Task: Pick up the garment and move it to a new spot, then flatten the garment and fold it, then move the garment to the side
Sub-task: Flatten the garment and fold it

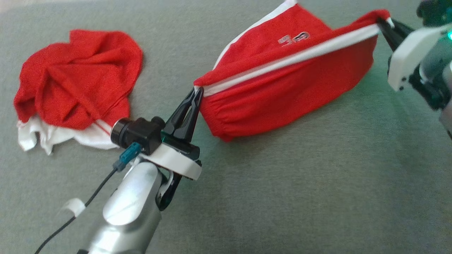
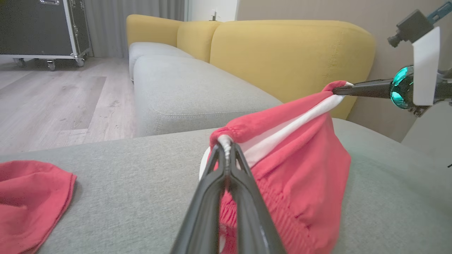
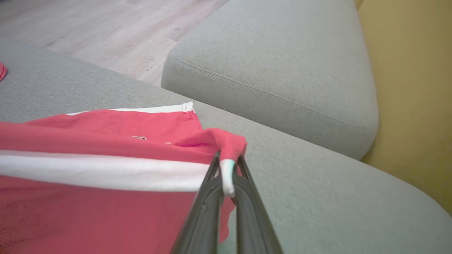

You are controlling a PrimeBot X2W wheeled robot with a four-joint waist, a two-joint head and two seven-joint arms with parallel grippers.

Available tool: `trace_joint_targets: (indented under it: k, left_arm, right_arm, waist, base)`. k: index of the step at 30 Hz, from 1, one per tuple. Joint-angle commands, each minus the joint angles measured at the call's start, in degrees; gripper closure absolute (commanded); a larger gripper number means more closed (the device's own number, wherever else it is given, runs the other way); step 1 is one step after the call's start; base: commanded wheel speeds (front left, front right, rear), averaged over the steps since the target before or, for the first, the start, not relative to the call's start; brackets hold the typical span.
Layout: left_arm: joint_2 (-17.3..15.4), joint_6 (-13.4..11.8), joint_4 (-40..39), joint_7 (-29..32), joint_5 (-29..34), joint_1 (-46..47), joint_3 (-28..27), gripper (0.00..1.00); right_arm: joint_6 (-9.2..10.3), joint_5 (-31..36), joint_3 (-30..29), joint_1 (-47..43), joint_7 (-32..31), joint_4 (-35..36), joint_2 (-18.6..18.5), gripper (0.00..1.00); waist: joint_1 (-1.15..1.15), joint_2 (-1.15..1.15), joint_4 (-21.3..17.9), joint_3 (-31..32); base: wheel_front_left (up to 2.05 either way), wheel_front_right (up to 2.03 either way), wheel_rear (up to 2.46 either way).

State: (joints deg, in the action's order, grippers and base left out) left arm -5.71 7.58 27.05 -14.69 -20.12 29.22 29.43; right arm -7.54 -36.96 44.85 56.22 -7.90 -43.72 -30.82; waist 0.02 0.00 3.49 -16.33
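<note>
Garment: red fabric shorts with a white side stripe (image 1: 282, 81) (image 2: 300, 169) (image 3: 88, 197), held stretched between both pincers and hanging over the grey fabric sofa seat (image 1: 317, 194), to the right of the crumpled red-and-white cloth heap (image 1: 77, 81) (image 2: 28, 197).
Left pincer (image 1: 197, 92) (image 2: 226, 141): pressed together on the shorts' corner nearest the heap.
Right pincer (image 1: 381, 22) (image 3: 226, 165) (image 2: 335, 91): pinching the shorts' corner farthest from the heap.
Heap: lying on the seat, apart from the shorts.
</note>
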Motion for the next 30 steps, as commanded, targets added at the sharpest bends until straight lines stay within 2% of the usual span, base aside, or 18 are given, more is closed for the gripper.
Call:
trace_joint_targets:
  k: [1,12,23,24,25,26,30]
  left_arm:
    - [-0.3,-0.2,-0.8,-0.3,-0.3,2.6,-2.0,1.0]
    - [2.2,-0.1,1.1,-0.3,-0.6,6.2,-1.0,1.0]
    - [2.8,-0.1,1.2,-0.3,-0.5,9.6,2.6,1.0]
    - [2.8,-0.1,1.1,-0.3,-0.7,10.1,3.1,0.85]
    - [2.8,-0.1,1.1,-0.3,-1.0,10.5,3.5,0.3]
    - [2.8,-0.1,1.3,-0.3,-1.3,10.9,4.0,0.0]
    - [2.8,-0.4,2.4,-0.3,-2.2,12.5,4.0,0.0]
  right_arm:
    - [0.05,0.4,0.5,1.8,-0.3,-0.1,0.2,1.0]
    - [0.05,0.9,4.6,8.6,1.7,-9.1,3.0,1.0]
    - [0.05,1.7,7.5,15.0,4.1,-15.7,3.3,1.0]
    - [0.05,2.0,7.5,15.9,4.7,-16.4,3.1,1.0]
    - [0.05,2.7,7.5,16.9,5.9,-17.1,3.1,0.66]
    - [0.05,3.1,7.5,17.6,6.9,-18.0,3.2,0.0]
    - [0.05,5.5,7.7,20.1,10.6,-21.9,4.1,0.0]
  waist:
    - [-0.02,0.0,3.0,-2.9]
    - [-0.02,0.0,8.2,-6.6]
    - [-0.02,0.0,11.2,-9.9]
    - [-0.02,0.0,11.4,-10.3]
    - [-0.02,0.0,11.6,-10.7]
    - [-0.02,0.0,11.8,-11.0]
    - [-0.02,0.0,11.8,-11.7]
  base:
    - [0.0,0.0,0.0]
    - [0.0,0.0,0.0]
    - [0.0,0.0,0.0]
    - [0.0,0.0,0.0]
    - [0.0,0.0,0.0]
    - [0.0,0.0,0.0]
    - [0.0,0.0,0.0]
